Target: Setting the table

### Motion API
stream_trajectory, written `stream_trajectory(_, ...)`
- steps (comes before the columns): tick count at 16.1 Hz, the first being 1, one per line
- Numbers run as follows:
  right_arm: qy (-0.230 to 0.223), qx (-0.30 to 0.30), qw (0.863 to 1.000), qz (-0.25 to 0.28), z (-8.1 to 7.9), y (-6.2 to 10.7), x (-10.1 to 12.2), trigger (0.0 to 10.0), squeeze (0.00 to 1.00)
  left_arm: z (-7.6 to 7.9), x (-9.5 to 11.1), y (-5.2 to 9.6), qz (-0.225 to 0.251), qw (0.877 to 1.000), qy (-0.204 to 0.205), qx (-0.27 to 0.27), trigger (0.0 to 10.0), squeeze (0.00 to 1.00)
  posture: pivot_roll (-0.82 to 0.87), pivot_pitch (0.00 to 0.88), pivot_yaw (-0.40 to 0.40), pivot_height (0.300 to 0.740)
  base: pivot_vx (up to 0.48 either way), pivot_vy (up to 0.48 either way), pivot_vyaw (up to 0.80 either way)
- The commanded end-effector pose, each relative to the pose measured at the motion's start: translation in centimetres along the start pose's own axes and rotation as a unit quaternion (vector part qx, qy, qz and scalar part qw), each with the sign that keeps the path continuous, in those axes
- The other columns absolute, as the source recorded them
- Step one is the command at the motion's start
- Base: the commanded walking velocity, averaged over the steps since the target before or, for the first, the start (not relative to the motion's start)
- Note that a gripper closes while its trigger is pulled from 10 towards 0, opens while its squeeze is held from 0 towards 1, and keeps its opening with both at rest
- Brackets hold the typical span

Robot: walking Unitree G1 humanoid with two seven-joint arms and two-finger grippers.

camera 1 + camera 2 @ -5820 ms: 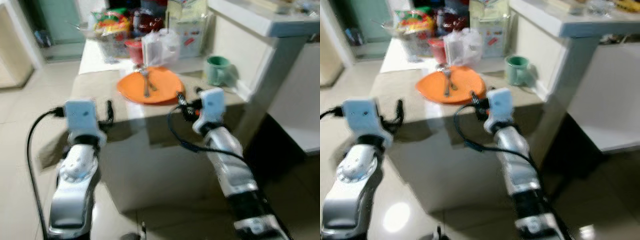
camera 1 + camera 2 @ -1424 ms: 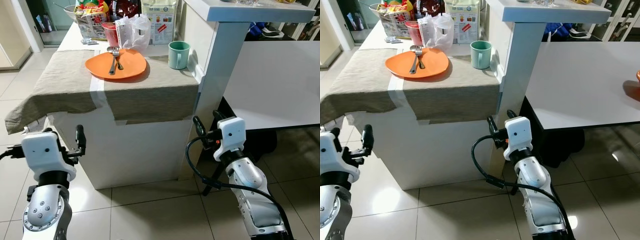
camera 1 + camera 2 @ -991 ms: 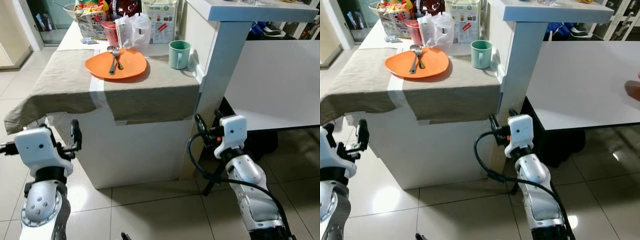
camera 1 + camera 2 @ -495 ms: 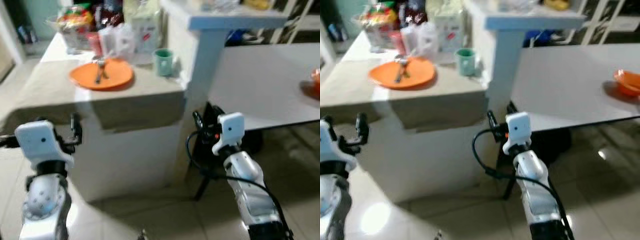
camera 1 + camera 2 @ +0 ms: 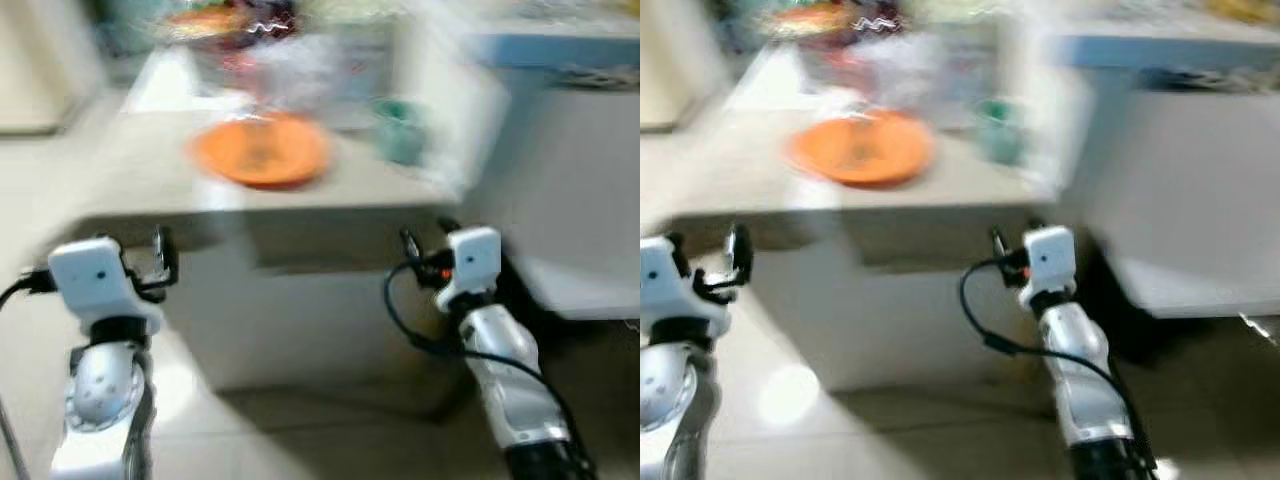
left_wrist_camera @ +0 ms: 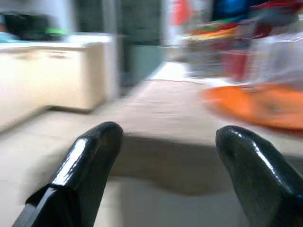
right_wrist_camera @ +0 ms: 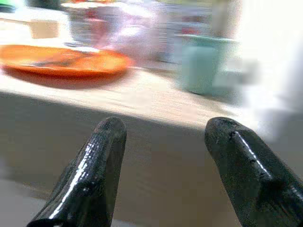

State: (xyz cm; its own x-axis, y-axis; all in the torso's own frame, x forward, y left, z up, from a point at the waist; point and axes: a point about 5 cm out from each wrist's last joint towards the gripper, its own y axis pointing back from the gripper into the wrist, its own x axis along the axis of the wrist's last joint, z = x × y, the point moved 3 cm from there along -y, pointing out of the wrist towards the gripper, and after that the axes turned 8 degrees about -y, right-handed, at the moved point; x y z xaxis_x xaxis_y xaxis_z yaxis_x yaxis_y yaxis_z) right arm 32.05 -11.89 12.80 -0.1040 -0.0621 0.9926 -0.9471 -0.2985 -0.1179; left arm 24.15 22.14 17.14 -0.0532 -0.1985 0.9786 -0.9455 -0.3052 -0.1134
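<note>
Pincers left (image 6: 163, 156) and right (image 7: 165, 161): agape, empty, above counter (image 5: 150, 165) height; blurred view risks misjudged reach toward orange plate (image 5: 262, 150).

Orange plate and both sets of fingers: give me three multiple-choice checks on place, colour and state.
1. Where is the orange plate?
A. on the cloth-covered counter
B. on the floor
C. between the left gripper's fingers

2. What colour is the mug beside it?
A. red
B. pale green
C. black

3. How are the fingers of the left gripper and right gripper?
A. both open, empty
B. both shut
C. left shut on a fork

Answers: 1 A, the plate rests on the cloth; 2 B, the right wrist view shows it green; 3 A, both wrist views show spread fingers holding nothing.
</note>
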Motion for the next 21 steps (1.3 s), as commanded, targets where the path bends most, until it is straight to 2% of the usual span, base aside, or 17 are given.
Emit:
stream_trajectory(1, 0.007, 0.004, 1.000, -0.001, 0.1, 0.4, -0.2, 10.0, 0.00, 0.7, -0.1, -0.1, -0.004, 1.000, 0.000, -0.007, 10.0, 0.00, 0.00, 0.000, 0.000, 0.740, 0.000, 0.480, 0.00)
stream_trajectory(4, 0.006, 0.001, 1.000, -0.006, 0.0, 0.3, -0.4, 10.0, 0.00, 0.9, 0.3, -0.3, 0.003, 1.000, -0.014, -0.012, 10.0, 0.00, 0.00, 0.000, 0.002, 0.740, 0.223, 0.379, 0.38)
stream_trajectory(11, 0.007, 0.008, 1.000, -0.002, -0.5, 0.4, -0.6, 10.0, 0.00, 1.7, 0.6, -0.6, 0.009, 0.999, -0.041, -0.031, 10.0, 0.00, 0.00, 0.000, 0.012, 0.740, 0.463, 0.000, 0.00)
stream_trajectory(18, 0.012, 0.017, 1.000, -0.001, -1.2, 0.5, -0.8, 10.0, 0.00, 1.8, 0.6, -0.7, 0.013, 0.998, -0.053, -0.037, 10.0, 0.00, 0.00, 0.002, 0.017, 0.740, 0.416, -0.079, 0.00)
stream_trajectory(21, 0.014, 0.011, 1.000, 0.011, -1.2, 0.0, 0.1, 10.0, 0.00, 2.6, 1.0, -0.4, 0.025, 0.997, -0.045, -0.058, 10.0, 0.00, 0.00, 0.003, 0.018, 0.740, 0.000, -0.317, -0.49)
